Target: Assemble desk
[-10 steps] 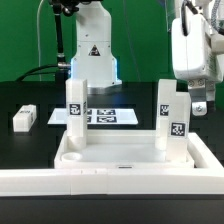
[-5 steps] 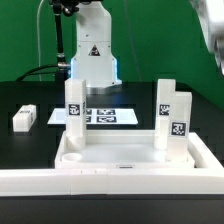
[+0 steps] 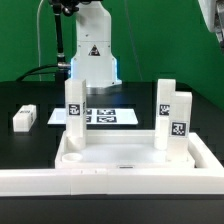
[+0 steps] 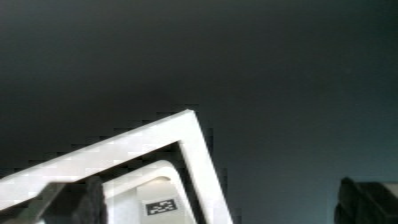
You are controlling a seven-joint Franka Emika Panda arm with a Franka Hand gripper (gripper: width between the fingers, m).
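White plastic desk top [image 3: 130,160] carries three upright tagged legs [image 3: 178,122]; we see our gripper [image 3: 214,22] raised, jaws wide, empty.

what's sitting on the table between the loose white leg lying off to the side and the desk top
Nothing: in the exterior view, only bare black table separates the small white square leg lying flat from the wide white rimmed desk top.

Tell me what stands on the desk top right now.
Three upright legs stand on the desk top: one toward the exterior view's left, two toward its right. The feet of the left leg and the farther right leg can be seen inside the rim; the nearer right leg's foot cannot be made out clearly at the rim.
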